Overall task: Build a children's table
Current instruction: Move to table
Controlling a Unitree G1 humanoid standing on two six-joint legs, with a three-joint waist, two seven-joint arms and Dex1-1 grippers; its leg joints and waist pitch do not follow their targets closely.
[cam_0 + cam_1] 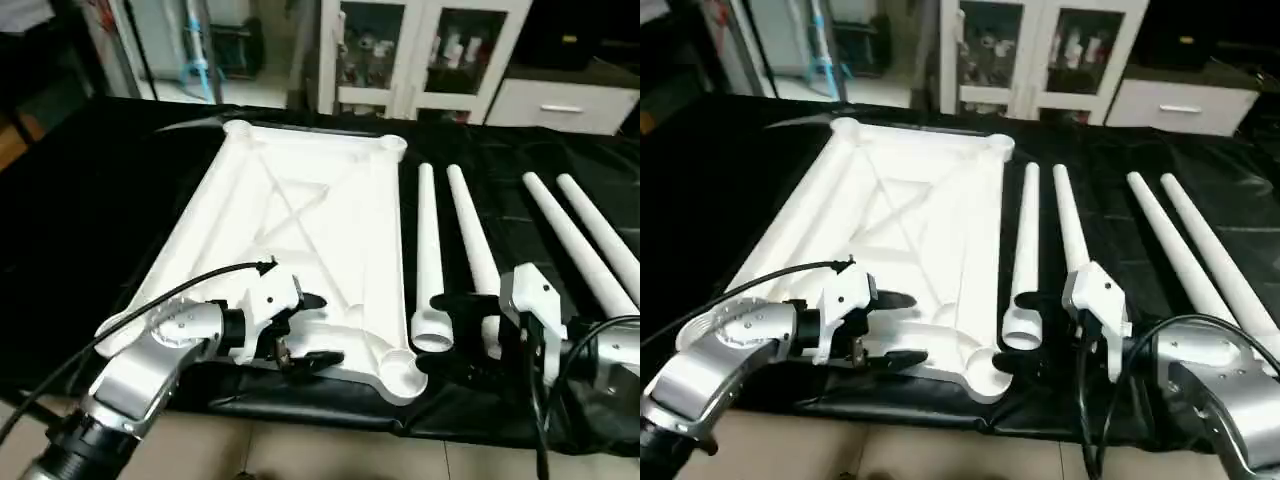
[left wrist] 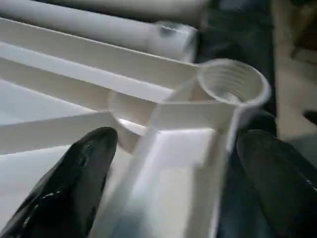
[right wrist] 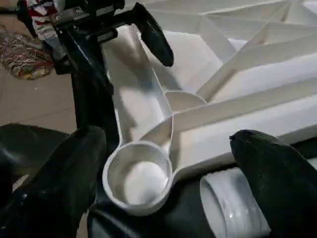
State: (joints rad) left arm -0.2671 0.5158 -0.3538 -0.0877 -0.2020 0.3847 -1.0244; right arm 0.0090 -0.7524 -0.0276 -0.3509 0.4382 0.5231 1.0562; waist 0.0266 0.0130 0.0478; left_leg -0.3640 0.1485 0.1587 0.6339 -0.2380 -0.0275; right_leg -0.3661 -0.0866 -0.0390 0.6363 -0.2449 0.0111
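Observation:
The children's table lies in parts on the black cover. Its white tabletop (image 1: 300, 200) is upside down, X ribs up. My left gripper (image 1: 312, 330) is open at the near edge, one finger inside the rim (image 2: 163, 163) and one outside, neither pressing it. The near right corner socket (image 1: 408, 368) lies just to the right of it. To the right lie four white legs (image 1: 472, 235), side by side. My right gripper (image 1: 1025, 330) stands open by the wide open end of the leftmost leg (image 1: 430, 330), its fingertips (image 3: 257, 148) apart, with the socket (image 3: 138, 176) between them.
The black-covered work table (image 1: 100, 200) ends just in front of my forearms, with tiled floor (image 1: 330, 455) below. White cabinets (image 1: 420, 50) stand behind the far edge. Black cables run along both arms.

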